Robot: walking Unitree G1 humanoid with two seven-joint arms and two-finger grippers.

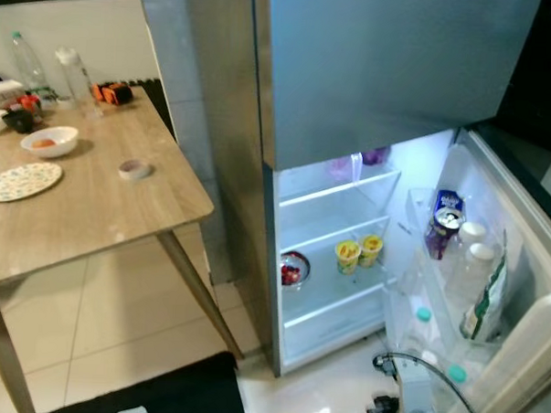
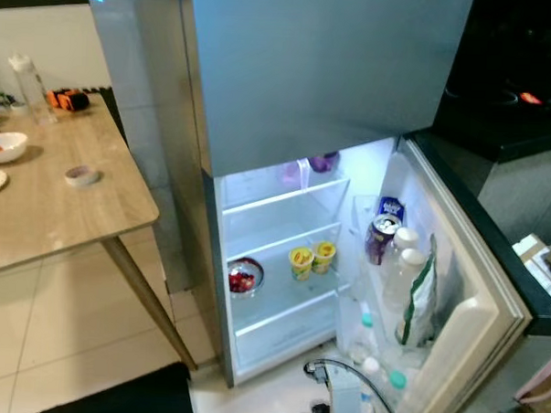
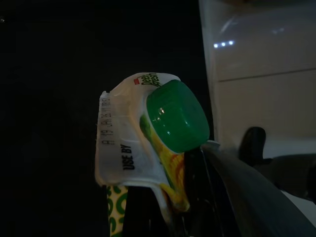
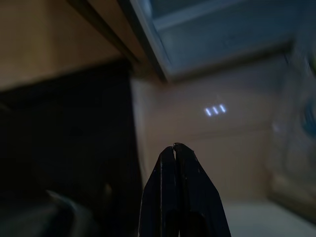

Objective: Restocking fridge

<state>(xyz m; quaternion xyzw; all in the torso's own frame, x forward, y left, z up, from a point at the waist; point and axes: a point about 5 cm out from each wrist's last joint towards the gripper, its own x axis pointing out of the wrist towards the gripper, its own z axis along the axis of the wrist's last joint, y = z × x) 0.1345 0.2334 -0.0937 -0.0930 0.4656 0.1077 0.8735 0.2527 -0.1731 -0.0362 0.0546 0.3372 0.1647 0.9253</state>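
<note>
Open fridge beside a wooden table; two yellow cups and one bowl on a shelf, door bottles partly hidden. Left hand, dim, clamped on a green-capped carton, bottom cut off. Right hand blurred, fingers pressed together, empty, above the floor.

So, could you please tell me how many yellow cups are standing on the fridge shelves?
2: one yellow cup and a second stand side by side on the lowest shelf, right of the red bowl. Others may be hidden.
</note>
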